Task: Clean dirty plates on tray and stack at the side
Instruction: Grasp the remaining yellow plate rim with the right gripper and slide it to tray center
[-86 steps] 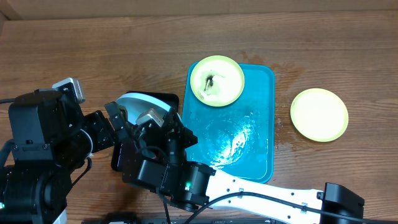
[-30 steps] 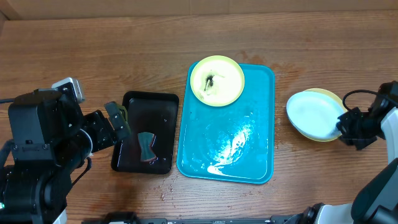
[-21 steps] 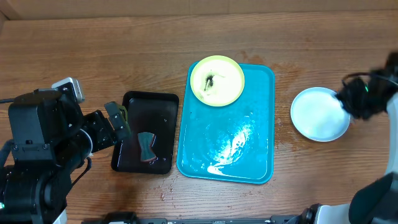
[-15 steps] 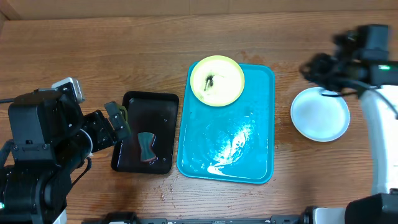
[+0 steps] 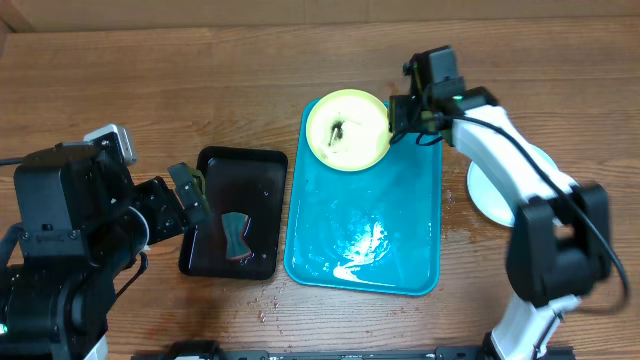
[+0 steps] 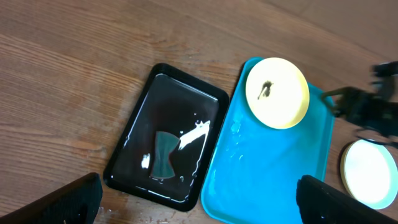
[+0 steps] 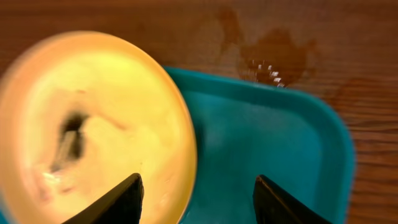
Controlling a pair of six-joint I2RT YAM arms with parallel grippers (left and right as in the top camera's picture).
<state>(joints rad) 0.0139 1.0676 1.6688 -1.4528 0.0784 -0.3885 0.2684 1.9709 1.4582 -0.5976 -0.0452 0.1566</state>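
A: Since it sits half off the corner, how would you expect the dirty plate (image 5: 360,140) to handle?

B: Light and stiff, I'd judge. It is a small, plastic-looking dish with a yellow-green rim and a dark smear (image 5: 337,130) in its white centre. It lies at the far left corner of the tray (image 5: 400,230), overhanging the raised rim, so it may rock. Water shines on the tray floor, so expect the plate to be slick.

A: Where should it be taken hold of?

B: At the rim on the side facing the right gripper (image 7: 196,180), with one finger above the lip and one below. A pinch on the flat centre would only slide.

A: And that gripper now?

B: Its jaws are partly spread and grip nothing. In the wrist view the plate's right edge falls between the two fingers, nearer the left one. It hovers over that edge, but I cannot tell how high, since the view is blurred.

A: What is the arm's pose?

B: Its base stands at the near right. The arm reaches away and leftward over the table (image 5: 150,70), crossing above a pale plate (image 5: 490,195) set down right of the tray, with the wrist tipped downward.

A: And the other arm?

B: It is folded at the left. The left gripper (image 6: 199,180) is spread wide and empty, beside the black tray (image 5: 235,165), where a dark sponge-like piece (image 5: 234,236) lies.
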